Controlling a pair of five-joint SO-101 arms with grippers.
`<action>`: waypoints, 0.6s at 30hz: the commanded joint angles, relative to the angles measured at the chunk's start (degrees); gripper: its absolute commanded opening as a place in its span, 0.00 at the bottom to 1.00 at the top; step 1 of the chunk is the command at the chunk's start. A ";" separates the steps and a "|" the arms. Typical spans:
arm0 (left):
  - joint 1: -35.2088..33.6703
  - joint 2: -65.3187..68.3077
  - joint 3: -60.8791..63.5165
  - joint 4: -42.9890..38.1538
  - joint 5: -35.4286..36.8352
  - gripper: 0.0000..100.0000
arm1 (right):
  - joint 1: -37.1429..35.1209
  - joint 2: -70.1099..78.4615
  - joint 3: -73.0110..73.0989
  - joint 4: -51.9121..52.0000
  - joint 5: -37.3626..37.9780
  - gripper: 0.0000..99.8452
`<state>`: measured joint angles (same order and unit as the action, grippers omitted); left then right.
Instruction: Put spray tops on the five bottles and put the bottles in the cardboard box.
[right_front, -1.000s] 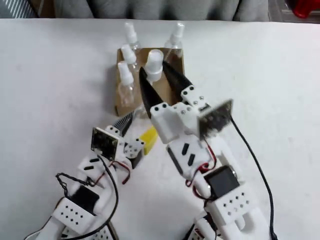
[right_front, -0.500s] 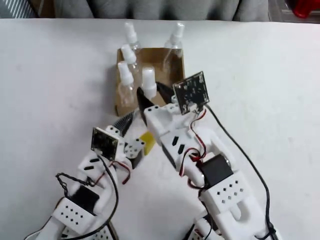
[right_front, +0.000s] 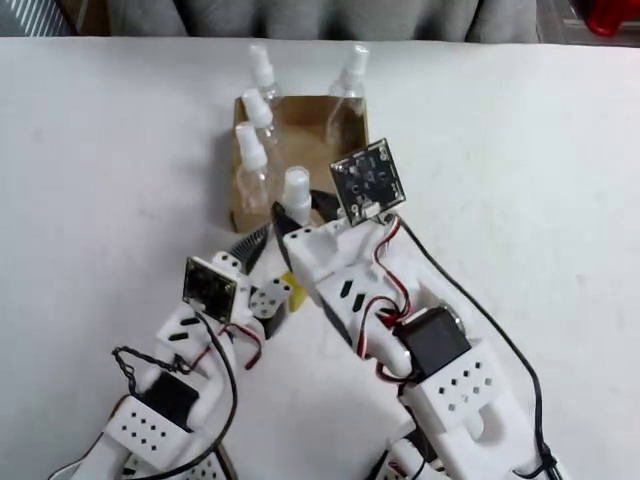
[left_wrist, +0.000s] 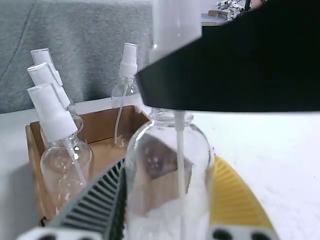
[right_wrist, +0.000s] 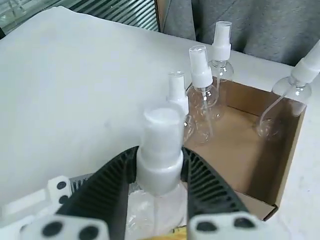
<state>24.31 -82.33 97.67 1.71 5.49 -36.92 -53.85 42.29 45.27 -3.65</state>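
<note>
My left tool (left_wrist: 167, 192) is clamped on a clear bottle (left_wrist: 165, 145) that stands upright just outside the near wall of the cardboard box (right_front: 312, 128). My right tool (right_wrist: 160, 157) is closed on the spray top (right_wrist: 161, 132) at that bottle's neck. Four capped bottles (right_front: 250, 168) stand inside the box.
</note>
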 joint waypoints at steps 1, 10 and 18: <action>-0.13 -1.19 -0.35 0.09 0.00 0.02 | -1.89 -0.04 -3.34 2.33 0.00 0.16; -0.13 -1.19 -0.35 0.09 0.09 0.02 | -5.23 -2.07 -8.44 8.40 2.37 0.24; -0.22 -1.19 -0.26 0.18 0.09 0.02 | -4.97 -2.15 -23.56 20.26 2.37 0.27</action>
<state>23.96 -82.24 97.67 1.71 5.58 -41.76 -54.81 25.14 63.21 -2.07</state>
